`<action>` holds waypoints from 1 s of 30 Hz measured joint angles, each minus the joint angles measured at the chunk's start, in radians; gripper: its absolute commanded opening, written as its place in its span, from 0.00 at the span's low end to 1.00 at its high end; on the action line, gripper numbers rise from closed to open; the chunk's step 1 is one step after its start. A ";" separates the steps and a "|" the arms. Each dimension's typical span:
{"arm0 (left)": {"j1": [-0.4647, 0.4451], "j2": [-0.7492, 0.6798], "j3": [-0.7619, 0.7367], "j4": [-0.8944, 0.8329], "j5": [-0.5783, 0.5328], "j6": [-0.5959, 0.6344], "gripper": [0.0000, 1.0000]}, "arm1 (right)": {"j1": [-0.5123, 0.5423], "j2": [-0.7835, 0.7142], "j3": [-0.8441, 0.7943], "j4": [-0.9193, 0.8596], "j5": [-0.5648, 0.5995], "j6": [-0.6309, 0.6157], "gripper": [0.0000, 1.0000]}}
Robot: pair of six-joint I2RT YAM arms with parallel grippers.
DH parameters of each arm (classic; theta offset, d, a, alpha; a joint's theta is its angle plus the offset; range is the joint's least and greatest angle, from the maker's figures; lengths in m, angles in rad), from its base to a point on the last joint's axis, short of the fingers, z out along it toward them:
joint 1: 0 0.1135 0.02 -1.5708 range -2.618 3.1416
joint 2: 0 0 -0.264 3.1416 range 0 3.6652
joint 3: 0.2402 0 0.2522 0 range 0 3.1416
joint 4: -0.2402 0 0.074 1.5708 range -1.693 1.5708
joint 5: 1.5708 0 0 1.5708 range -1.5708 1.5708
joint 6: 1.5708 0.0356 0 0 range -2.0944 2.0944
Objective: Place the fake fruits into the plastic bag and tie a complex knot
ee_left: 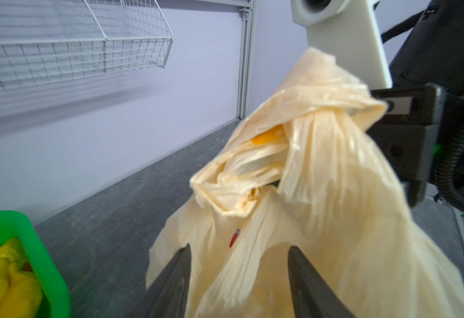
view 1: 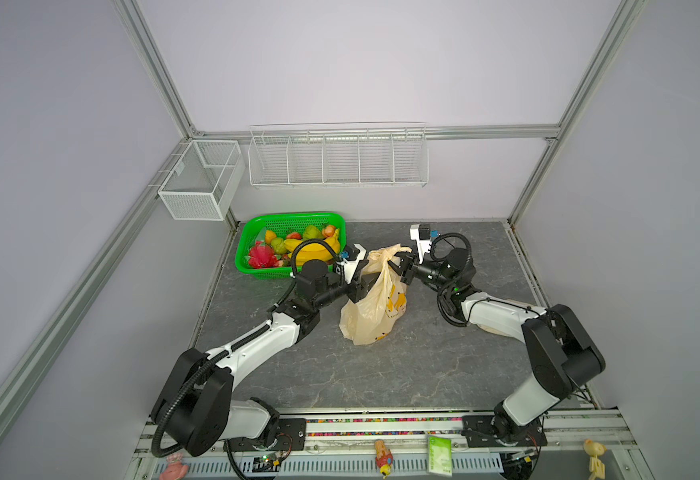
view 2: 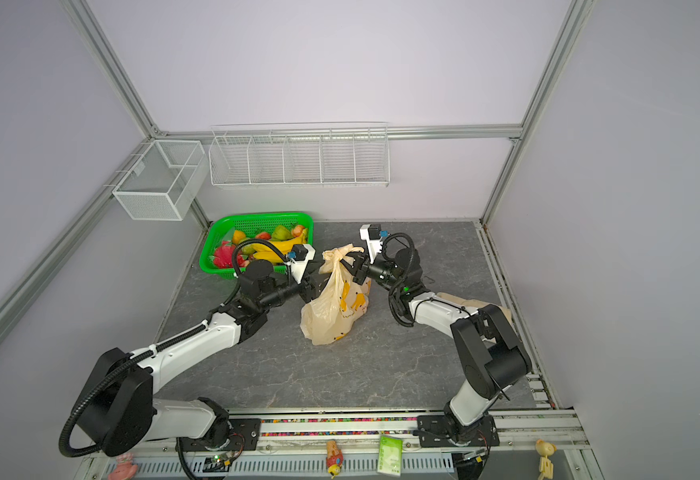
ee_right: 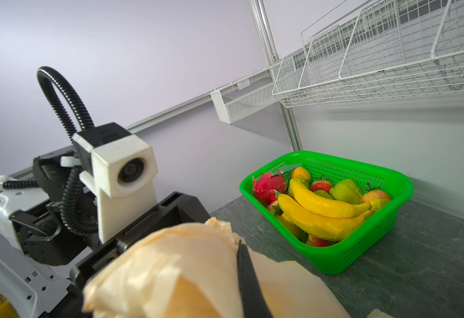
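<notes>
While the bag [view 1: 371, 316] stands on the gray table [view 1: 381, 374] in both top views, the right gripper [view 1: 404, 261] is clenched on a tail of its knot [view 1: 382, 256]. The left gripper [view 1: 359, 286] sits at the bag's side, and the fruits [view 1: 298, 245] lie in the green basket [view 1: 290, 218] nearby. From the left wrist, that gripper's fingers [ee_left: 175, 275] stand apart, released, with loose film between them. From the right wrist, one dark finger [ee_right: 248, 278] presses into cream film, with the basket beyond.
</notes>
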 measured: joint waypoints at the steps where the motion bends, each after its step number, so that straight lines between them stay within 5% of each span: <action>1: 0.005 -0.014 0.000 -0.005 0.001 0.002 0.61 | 0.000 0.000 0.002 -0.006 0.000 -0.006 0.07; 7: 0.033 -0.088 0.000 -0.039 0.005 0.003 0.60 | 0.000 0.000 0.006 -0.047 -0.003 -0.042 0.07; 15: 0.089 -0.086 0.053 -0.100 0.062 -0.095 0.33 | 0.000 0.000 0.012 -0.089 -0.003 -0.074 0.07; 30: 0.111 0.049 0.131 -0.124 0.217 -0.246 0.35 | 0.002 0.000 0.034 -0.129 -0.003 -0.097 0.07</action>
